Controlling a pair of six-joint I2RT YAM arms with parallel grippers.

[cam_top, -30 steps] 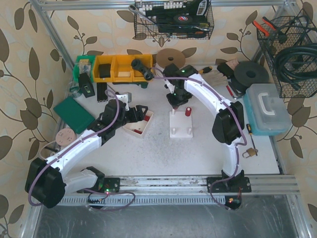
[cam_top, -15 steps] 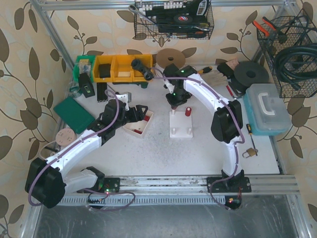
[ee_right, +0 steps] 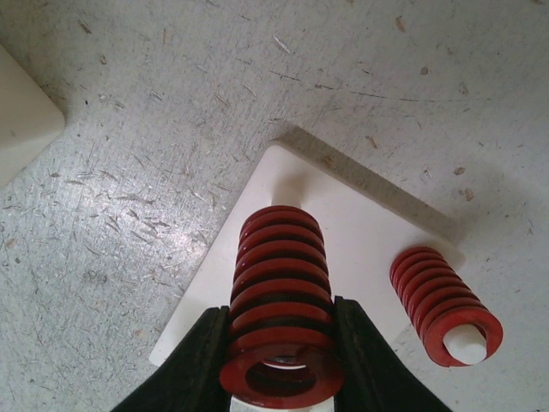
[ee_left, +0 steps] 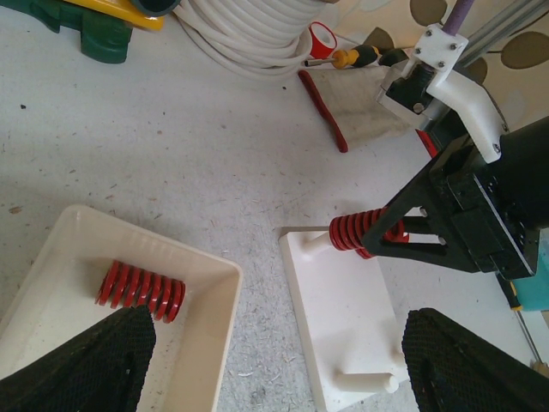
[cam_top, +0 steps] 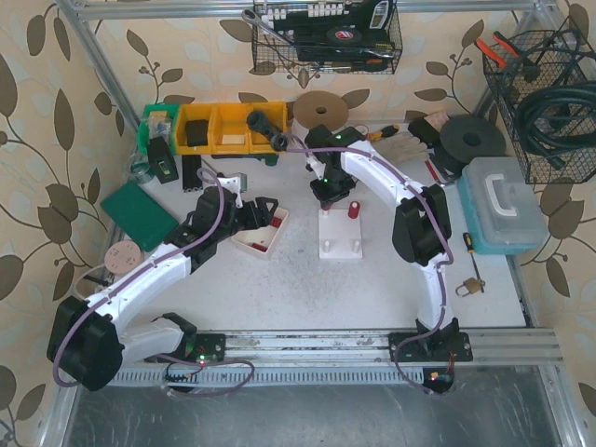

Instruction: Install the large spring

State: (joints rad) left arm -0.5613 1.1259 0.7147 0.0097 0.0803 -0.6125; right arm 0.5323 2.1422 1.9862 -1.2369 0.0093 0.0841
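Right gripper (cam_top: pixel 328 189), clamped on the large spring (ee_right: pixel 280 292), is slightly further left and lower than 1 s ago. It now sits over the far-left corner of the white base plate (cam_top: pixel 341 240). Right elbow (cam_top: pixel 415 231) swings left with it.

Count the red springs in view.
4. Held spring in the right gripper over the white base; seated spring on a peg beside it; two loose springs lying in the tray. The left gripper may hide more there.

Four red springs all up: two tray springs (ee_left: pixel 140 290), gripped spring (ee_right: pixel 279 292), pegged spring (ee_right: pixel 429 285). One white tray (ee_left: pixel 171 249), one peg plate (ee_left: pixel 343 318).
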